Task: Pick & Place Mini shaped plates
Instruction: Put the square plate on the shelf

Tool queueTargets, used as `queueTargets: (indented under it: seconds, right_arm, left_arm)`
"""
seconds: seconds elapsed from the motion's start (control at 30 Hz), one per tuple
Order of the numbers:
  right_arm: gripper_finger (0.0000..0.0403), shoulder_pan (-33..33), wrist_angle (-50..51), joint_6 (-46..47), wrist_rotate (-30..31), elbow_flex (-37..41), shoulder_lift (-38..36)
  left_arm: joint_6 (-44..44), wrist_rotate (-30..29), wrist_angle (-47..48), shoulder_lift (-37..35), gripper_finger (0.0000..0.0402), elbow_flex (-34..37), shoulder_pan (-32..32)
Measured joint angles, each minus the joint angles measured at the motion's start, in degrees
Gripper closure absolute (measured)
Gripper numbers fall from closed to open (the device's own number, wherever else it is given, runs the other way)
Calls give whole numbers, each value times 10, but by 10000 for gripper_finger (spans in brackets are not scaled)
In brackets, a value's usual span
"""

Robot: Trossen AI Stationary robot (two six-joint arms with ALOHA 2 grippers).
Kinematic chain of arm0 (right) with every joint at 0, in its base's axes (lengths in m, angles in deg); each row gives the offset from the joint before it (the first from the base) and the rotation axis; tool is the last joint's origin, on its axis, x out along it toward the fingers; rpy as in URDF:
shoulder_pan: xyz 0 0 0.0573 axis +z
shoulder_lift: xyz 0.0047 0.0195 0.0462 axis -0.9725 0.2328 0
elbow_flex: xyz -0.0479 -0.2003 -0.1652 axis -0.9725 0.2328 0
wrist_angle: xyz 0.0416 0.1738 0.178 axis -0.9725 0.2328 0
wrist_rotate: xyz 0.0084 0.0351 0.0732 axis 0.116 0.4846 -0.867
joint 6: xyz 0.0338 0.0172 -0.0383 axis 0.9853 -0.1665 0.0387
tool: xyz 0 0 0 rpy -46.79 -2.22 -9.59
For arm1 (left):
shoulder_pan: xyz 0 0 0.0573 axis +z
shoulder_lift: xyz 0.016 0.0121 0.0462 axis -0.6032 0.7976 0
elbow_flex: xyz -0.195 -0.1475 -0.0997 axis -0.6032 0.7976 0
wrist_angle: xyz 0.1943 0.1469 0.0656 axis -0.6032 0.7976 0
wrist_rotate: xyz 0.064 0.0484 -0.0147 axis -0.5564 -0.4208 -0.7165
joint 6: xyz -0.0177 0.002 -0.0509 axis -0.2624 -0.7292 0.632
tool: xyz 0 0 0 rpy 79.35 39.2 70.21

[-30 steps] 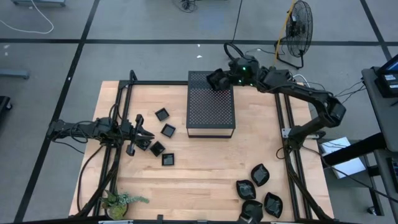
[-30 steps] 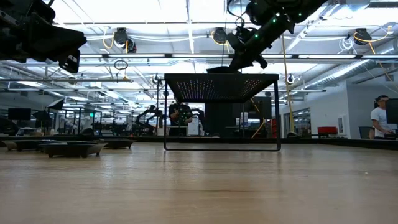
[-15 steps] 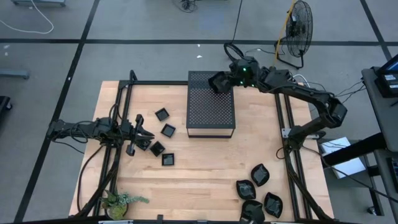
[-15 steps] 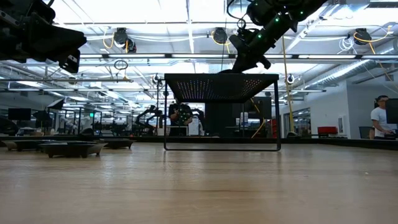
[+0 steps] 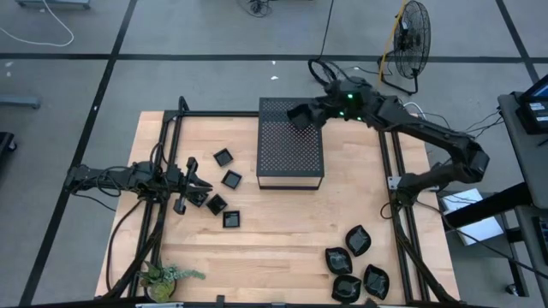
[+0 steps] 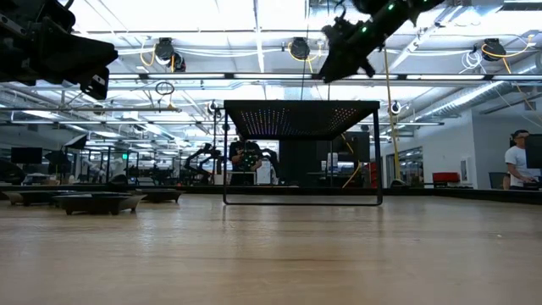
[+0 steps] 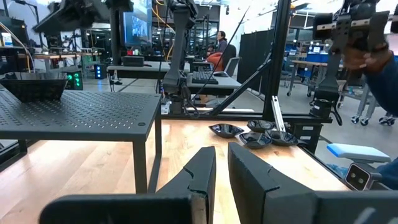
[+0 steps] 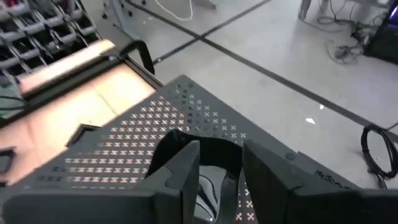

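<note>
Pale wooden boards made up the table (image 5: 282,231), with concrete floor all round it. On the far right corner of the perforated box (image 5: 289,158), the left wrist view showed one mini plate (image 7: 31,87), a small black dish with sloping walls, sitting flat on the punched metal top. The right gripper (image 5: 300,114) hung directly above it with its fingers spread apart. As far as the views showed, they were clear of the dish, which was framed between them in the right wrist view.

The step in hand looked like the end of a placement, with the dish let go on the box. The next move would call for this arm to lift clear without brushing the light dish, then travel to the leaf-shaped plates (image 5: 358,241) near the table's front right corner.

Those leaf dishes were glossy, curved and pointed, so a rim pinch looked the surest grip. The square plates (image 5: 231,179) lay scattered left of the box, matte and straight-walled. Beside them waited the left gripper (image 5: 195,181), high over the table, its fingers only slightly parted and holding nothing. A small green plant (image 5: 163,275) stood at the front left corner.
</note>
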Motion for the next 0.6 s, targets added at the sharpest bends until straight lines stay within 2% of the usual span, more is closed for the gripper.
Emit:
queueTargets:
  seconds: [0.2, 0.37, 0.5, 0.6]
  right_arm:
    - [283, 25, 111, 0, 0, 0, -80]
    - [292, 70, 214, 27, 1, 7, -144]
    - [300, 119, 194, 58, 1, 69, -215]
    - [305, 152, 143, 64, 1, 145, -279]
  left_arm:
    - [0, 0, 0, 0, 355, 0, 0]
    - [0, 0, 0, 0, 355, 0, 0]
    - [0, 0, 0, 0, 355, 0, 0]
    - [0, 0, 0, 0, 355, 0, 0]
